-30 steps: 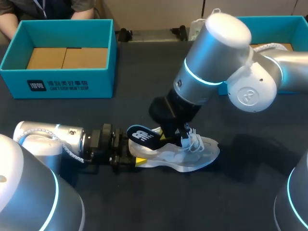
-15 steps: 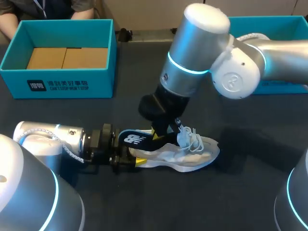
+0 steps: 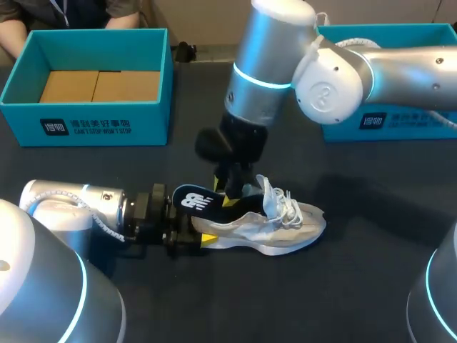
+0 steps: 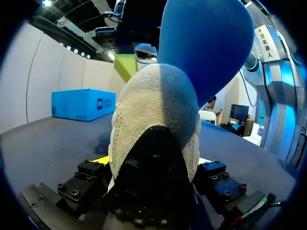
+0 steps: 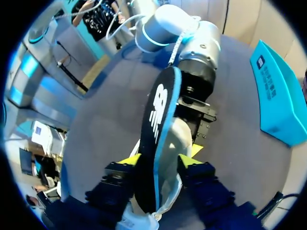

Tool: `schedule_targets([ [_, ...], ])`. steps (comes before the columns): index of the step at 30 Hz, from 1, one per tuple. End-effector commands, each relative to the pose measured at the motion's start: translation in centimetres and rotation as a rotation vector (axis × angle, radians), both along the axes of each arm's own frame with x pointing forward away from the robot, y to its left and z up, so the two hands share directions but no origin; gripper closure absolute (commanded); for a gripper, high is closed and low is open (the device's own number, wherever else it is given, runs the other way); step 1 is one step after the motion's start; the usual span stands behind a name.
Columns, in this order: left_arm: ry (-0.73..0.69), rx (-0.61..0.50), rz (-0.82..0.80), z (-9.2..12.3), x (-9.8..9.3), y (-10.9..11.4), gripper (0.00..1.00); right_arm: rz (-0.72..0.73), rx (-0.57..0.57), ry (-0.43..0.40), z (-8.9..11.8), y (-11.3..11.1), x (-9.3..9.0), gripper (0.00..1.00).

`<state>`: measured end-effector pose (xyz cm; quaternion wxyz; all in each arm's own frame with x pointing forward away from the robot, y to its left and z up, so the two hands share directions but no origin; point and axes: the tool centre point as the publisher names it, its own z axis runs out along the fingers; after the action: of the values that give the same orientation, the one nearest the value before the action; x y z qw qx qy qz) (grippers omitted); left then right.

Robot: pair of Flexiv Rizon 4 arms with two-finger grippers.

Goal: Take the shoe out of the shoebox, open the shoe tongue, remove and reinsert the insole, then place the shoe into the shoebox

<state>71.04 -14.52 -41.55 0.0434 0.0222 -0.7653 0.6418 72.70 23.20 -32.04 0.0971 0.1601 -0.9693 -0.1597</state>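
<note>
So the left gripper (image 4: pixel 153 165) is clamped on the heel of the shoe (image 3: pixel 278 225), pinning it to the table (image 3: pixel 357 286), I'd guess so it can't drag along. Meanwhile the right gripper (image 5: pixel 158 160) is letting go of the insole (image 3: pixel 196 200), its heel end sticking up out of the shoe. The shoebox (image 3: pixel 86 86) sits well apart, behind.

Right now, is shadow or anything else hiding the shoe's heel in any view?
Left wrist view: the shoe heel is in the middle of the frame, its lower part in deep shadow. Right wrist view: the insole covers only part of the shoe opening. Head view: evenly lit, heel visible at the left gripper.
</note>
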Motion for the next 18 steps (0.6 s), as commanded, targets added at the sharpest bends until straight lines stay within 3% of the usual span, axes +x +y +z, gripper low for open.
schedule_targets([
  [1, 0.000, 0.001, 0.002, 0.04, -0.02, -0.10, 1.00, -0.026, 0.001, 0.014, 0.87, -0.58, -0.06, 0.21],
  [3, 0.000, 0.001, 0.002, 0.04, -0.02, -0.10, 1.00, -0.043, -0.002, 0.030, 1.02, -0.60, -0.11, 0.21],
  [4, 0.000, 0.001, 0.002, 0.04, -0.02, -0.10, 1.00, -0.049, -0.002, 0.039, 1.06, -0.61, -0.12, 0.14],
  [5, 0.000, 0.001, 0.002, 0.04, -0.02, -0.10, 1.00, -0.055, 0.005, 0.053, 1.11, -0.60, -0.15, 0.00],
  [18, 0.000, 0.001, 0.002, 0.04, -0.02, -0.10, 1.00, -0.094, -0.029, 0.075, 1.36, -0.67, -0.26, 0.00],
])
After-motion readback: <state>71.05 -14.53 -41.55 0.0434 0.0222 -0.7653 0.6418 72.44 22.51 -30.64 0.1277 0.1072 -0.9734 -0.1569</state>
